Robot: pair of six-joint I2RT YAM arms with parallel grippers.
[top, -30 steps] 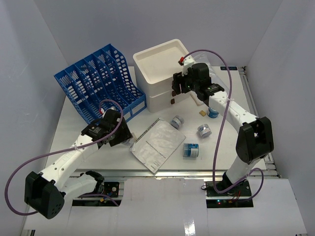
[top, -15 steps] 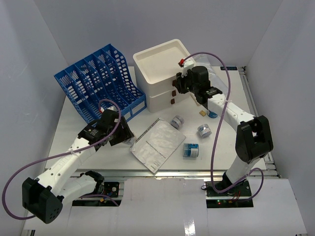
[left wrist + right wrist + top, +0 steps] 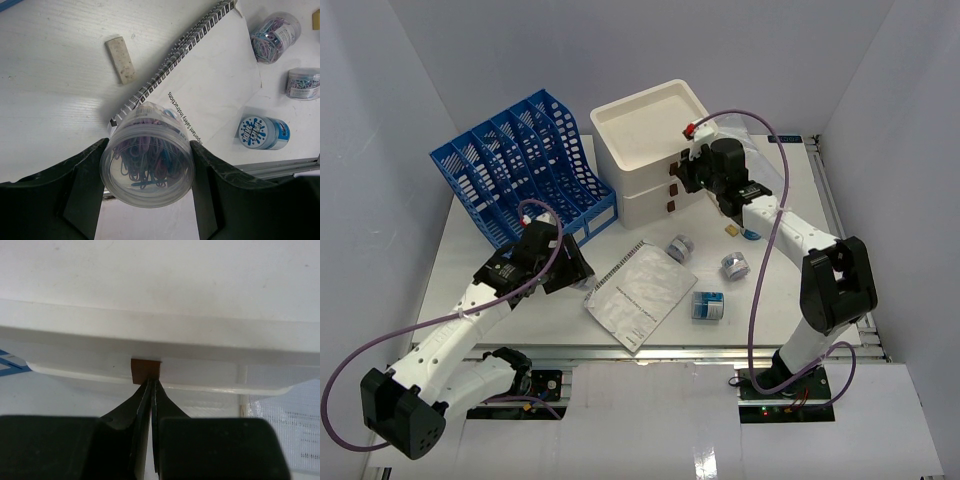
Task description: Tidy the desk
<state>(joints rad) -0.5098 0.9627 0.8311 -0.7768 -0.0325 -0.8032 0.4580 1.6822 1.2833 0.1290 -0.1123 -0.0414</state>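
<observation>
Left wrist view: left gripper (image 3: 147,150) clamps clip jar (image 3: 147,172), desk (image 3: 50,100) directly beneath it | right gripper (image 3: 151,386) pinched closed, seemingly on brown tab (image 3: 145,368) of drawer box (image 3: 150,325) just ahead of it | advice: pull tab straight back, keep jar level.

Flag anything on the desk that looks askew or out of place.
The spiral notebook lies at a slant on the desk, two paper-clip tubs and a blue-labelled tub are scattered beside it, and an eraser lies loose. Nothing looks spilled or broken.
</observation>
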